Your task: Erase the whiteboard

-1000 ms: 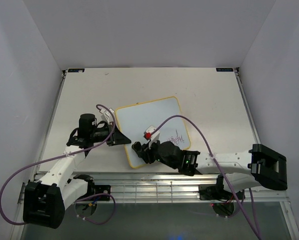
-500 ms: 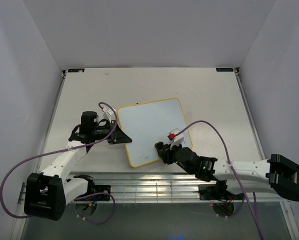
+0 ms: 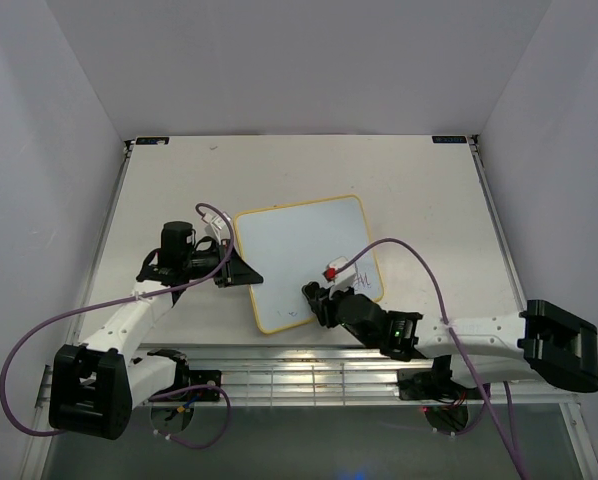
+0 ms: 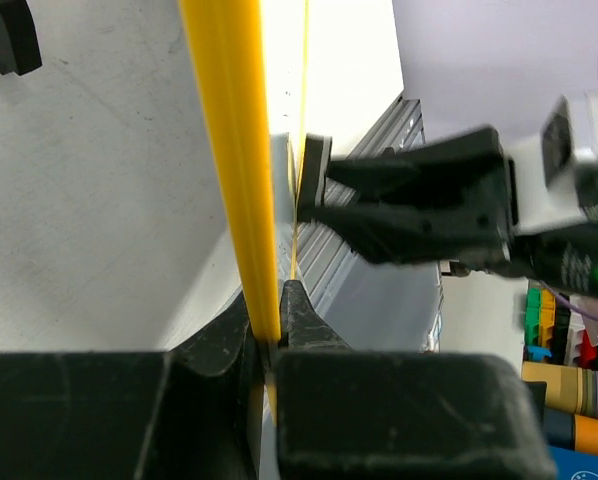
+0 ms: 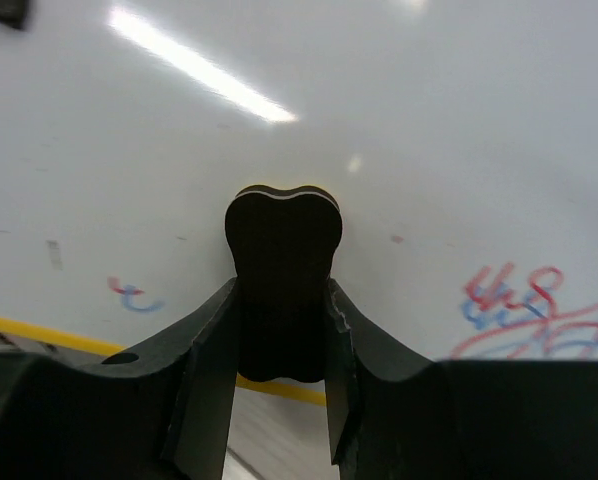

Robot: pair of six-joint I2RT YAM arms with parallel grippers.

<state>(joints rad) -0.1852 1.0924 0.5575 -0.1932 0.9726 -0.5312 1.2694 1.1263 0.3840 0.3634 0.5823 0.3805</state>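
The whiteboard [image 3: 299, 245] lies in the middle of the surface [image 3: 429, 200]. The left gripper [image 4: 271, 325] pinches its yellow edge. The right gripper [image 5: 282, 300] pinches the eraser [image 5: 282, 235]. It should press flat and rub the red and blue marks [image 5: 524, 310] beside it.
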